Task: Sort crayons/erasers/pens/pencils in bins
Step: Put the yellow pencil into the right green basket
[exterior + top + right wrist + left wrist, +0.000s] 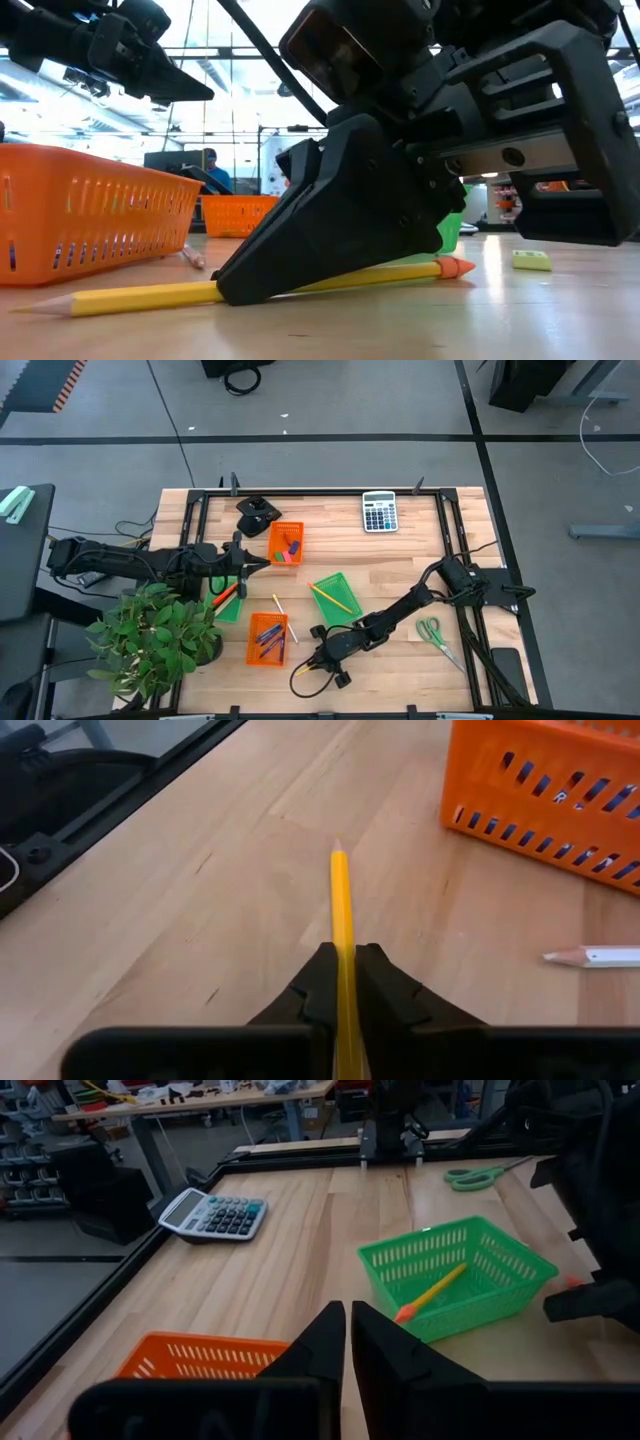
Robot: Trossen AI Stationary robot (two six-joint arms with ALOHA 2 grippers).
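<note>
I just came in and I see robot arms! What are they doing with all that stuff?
They are sorting school supplies into little bins. The right gripper is down on the table with its jaws closed around a yellow pencil lying on the wood beside the orange bin of pens. Another pencil already lies in the green bin. The left gripper hangs with its jaws shut and empty next to the orange bin of erasers. A white pencil lies loose on the table.

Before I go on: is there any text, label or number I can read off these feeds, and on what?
None can be read.
Calculator: keys and display show, but the markings are too small to read.
Orange bin: a pale mark shows through the slots, too blurred to read.
Yellow pencil, pinched in the right end effector: no print visible.
</note>
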